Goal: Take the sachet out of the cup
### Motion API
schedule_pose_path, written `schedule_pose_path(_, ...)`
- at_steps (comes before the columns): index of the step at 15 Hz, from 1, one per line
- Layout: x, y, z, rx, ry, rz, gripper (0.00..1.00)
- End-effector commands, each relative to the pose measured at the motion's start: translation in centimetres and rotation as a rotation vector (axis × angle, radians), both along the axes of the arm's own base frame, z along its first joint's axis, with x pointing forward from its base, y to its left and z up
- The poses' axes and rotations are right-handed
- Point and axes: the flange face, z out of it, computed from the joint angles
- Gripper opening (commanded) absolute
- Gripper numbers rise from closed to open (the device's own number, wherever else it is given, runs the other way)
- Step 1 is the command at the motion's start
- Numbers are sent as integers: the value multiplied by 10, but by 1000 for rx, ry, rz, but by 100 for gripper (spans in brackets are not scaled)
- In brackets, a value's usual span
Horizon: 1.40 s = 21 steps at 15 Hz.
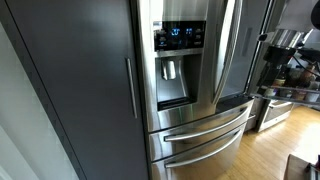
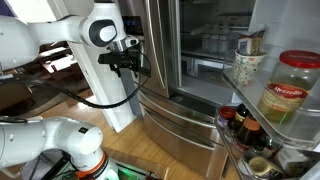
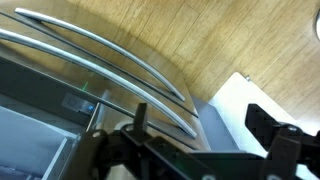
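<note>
A pale paper cup (image 2: 247,68) stands on the upper shelf of the open fridge door (image 2: 290,40). A sachet (image 2: 251,43) sticks up out of the cup. My gripper (image 2: 128,62) hangs in front of the fridge, well away from the cup and at about its height. In the wrist view the gripper (image 3: 205,128) is open and empty, with only the drawer handles (image 3: 110,60) and the wood floor below it. The cup and the sachet do not show in the wrist view.
A large jar with a red lid (image 2: 285,88) stands beside the cup on the door shelf, and bottles (image 2: 245,130) fill the shelf below. An exterior view shows the steel fridge front with its dispenser (image 1: 175,65) and drawers (image 1: 200,130). The floor is wood (image 3: 220,40).
</note>
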Motion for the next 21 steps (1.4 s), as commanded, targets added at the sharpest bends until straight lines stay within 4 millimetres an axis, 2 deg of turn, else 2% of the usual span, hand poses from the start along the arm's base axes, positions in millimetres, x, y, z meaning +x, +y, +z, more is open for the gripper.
schedule_pose_path(1, 1, -11, 5, -5, -18, -49, 100)
schedule_pose_path(5, -15, -65, 50, -46, -140, -214, 100)
schedule_pose_path(12, -60, -162, 150, -201, -388, -501, 100)
schedule_pose_path(13, -66, -174, 159, -215, -424, -544, 100)
schedule_pose_path(14, -59, -155, 146, -184, -386, -471, 100)
schedule_pose_path(16, -70, -169, 160, -201, -421, -514, 100)
schedule_pose_path(21, -68, -171, 160, -202, -423, -527, 100)
